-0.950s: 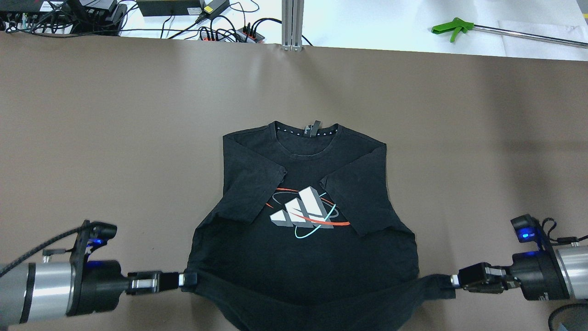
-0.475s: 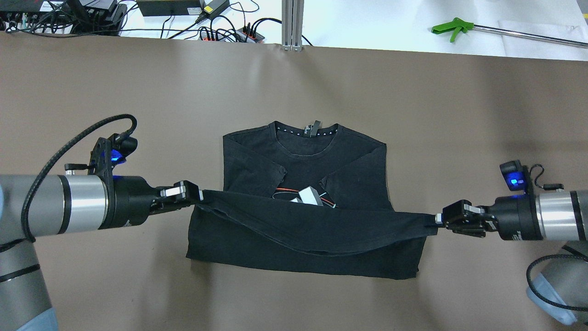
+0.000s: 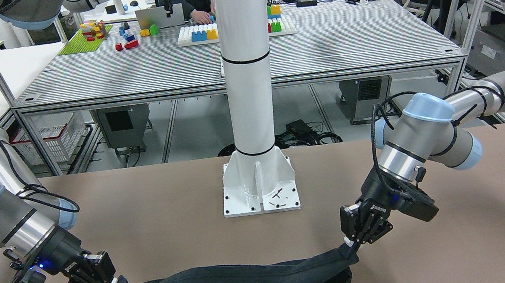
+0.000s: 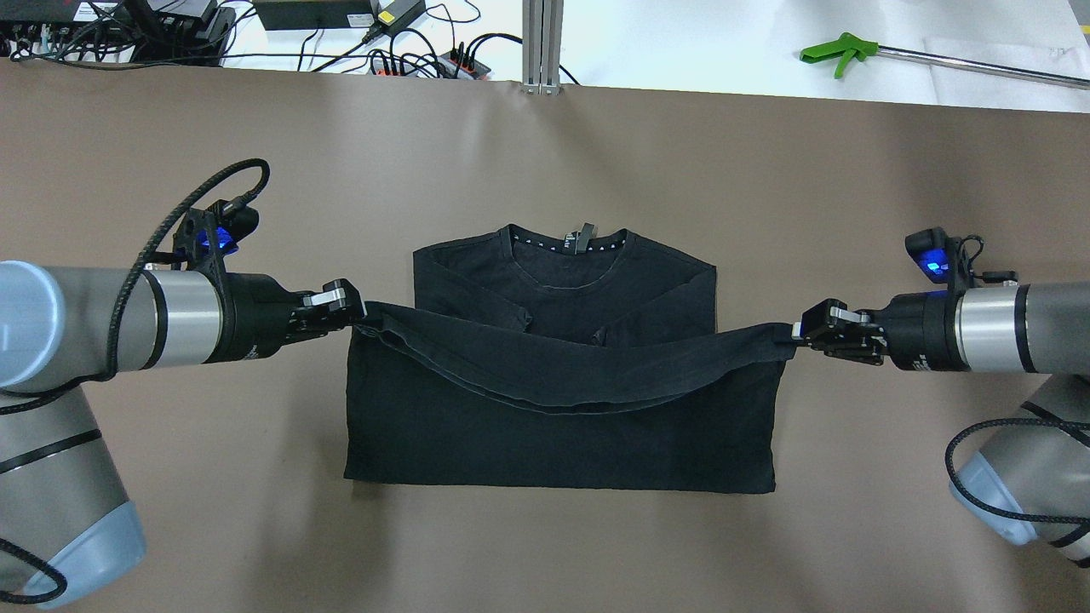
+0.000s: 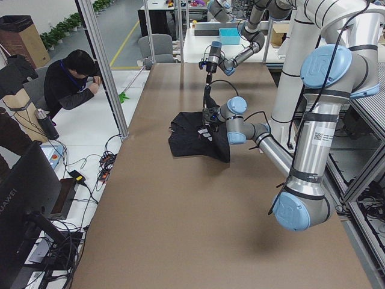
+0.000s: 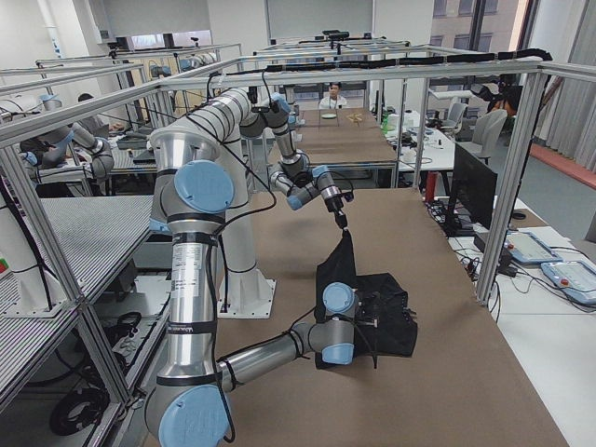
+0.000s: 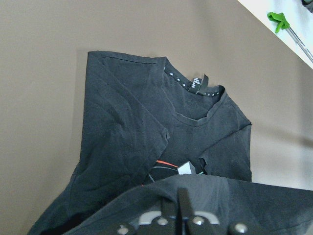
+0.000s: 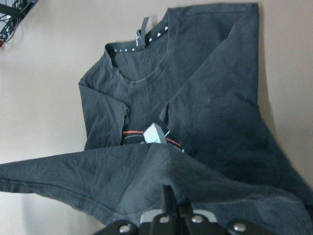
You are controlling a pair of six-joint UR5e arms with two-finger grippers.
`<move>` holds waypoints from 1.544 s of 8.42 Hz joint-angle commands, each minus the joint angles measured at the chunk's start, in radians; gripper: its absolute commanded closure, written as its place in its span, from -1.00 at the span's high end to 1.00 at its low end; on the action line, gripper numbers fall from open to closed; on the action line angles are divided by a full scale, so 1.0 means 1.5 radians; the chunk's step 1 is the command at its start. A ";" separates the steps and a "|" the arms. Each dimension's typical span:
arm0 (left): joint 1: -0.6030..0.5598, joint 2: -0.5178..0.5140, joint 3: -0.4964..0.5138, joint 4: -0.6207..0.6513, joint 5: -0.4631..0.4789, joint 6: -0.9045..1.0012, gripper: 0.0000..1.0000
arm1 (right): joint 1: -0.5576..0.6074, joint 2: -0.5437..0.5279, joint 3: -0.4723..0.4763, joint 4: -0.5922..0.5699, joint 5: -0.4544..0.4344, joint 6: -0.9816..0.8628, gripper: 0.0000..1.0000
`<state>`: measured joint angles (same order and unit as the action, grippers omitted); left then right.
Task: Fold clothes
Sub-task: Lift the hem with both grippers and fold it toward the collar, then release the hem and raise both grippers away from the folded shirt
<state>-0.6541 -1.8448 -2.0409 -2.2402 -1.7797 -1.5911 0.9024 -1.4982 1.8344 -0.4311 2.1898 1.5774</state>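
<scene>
Table [image 4: 545, 153] fills the overhead view, brown, with the black shirt [image 4: 562, 451] lying at centre frame, collar toward the top. Left gripper [image 4: 359, 312] and right gripper [image 4: 794, 330] are each clamped on a hem corner, holding the hem [image 4: 553, 383] raised across mid-shirt, where it sags between them. The risk, as I judge it, is that the slack middle lands first and bunches, or uneven travel skews the fold. Pulling too taut could slip a corner free.
</scene>
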 commanded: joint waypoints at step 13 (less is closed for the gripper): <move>-0.101 -0.169 0.278 0.008 -0.004 0.034 -1.00 | 0.009 0.136 -0.169 -0.099 -0.142 -0.060 -1.00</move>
<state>-0.8046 -2.0829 -1.6297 -2.2304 -1.7845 -1.5364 0.9147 -1.3071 1.5831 -0.5488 1.9776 1.4891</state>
